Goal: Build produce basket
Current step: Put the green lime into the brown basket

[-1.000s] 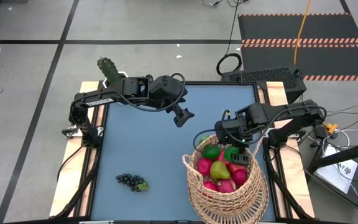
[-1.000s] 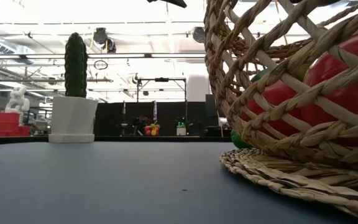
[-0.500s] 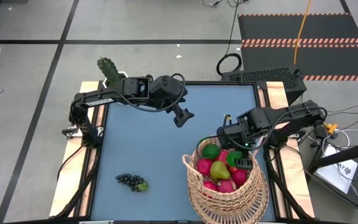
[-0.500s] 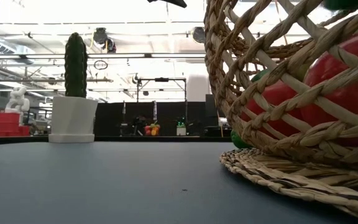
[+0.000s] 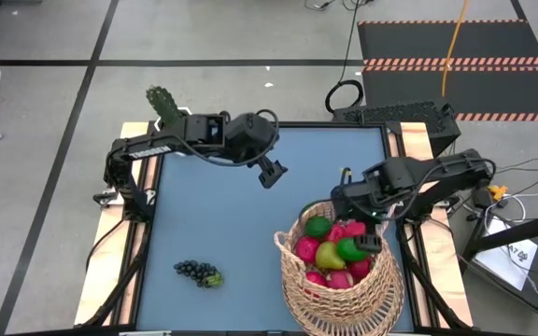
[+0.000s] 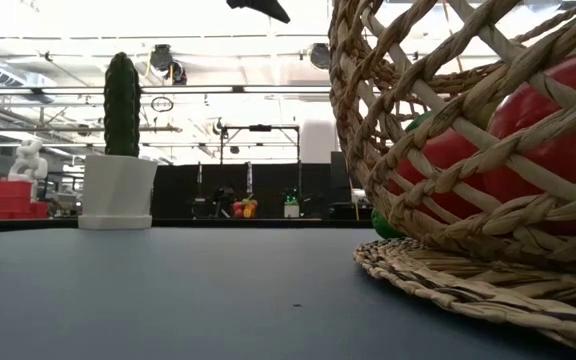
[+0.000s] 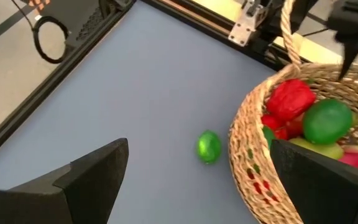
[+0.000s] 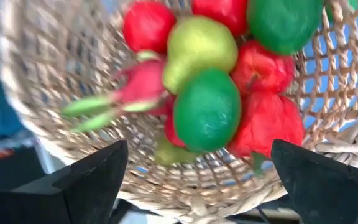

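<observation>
The woven basket [image 5: 339, 280] stands at the table's near right, holding red apples, a yellow-green pear [image 5: 330, 254], a pink dragon fruit [image 8: 143, 81] and two limes. My right gripper [image 5: 366, 233] hangs open above the basket's far rim, over the uppermost lime [image 8: 207, 111], touching nothing. My left gripper [image 5: 269, 174] hovers open over the table's middle, toward the far side. Another lime [image 7: 208, 147] lies on the table beside the basket's far side. A dark grape bunch [image 5: 199, 273] lies on the table at the near left.
A green cactus in a white pot [image 6: 118, 150] stands at the table's far left corner. The basket's arched handle [image 7: 286, 31] rises on its far side, close to my right arm. Bare blue tabletop [image 5: 222, 224] lies between the grapes, my left gripper and the basket.
A green lime that was at my right gripper's fingers has dropped onto the fruit pile in the basket, landing beside the pear. My right gripper has let go of it and stays over the basket's far rim.
</observation>
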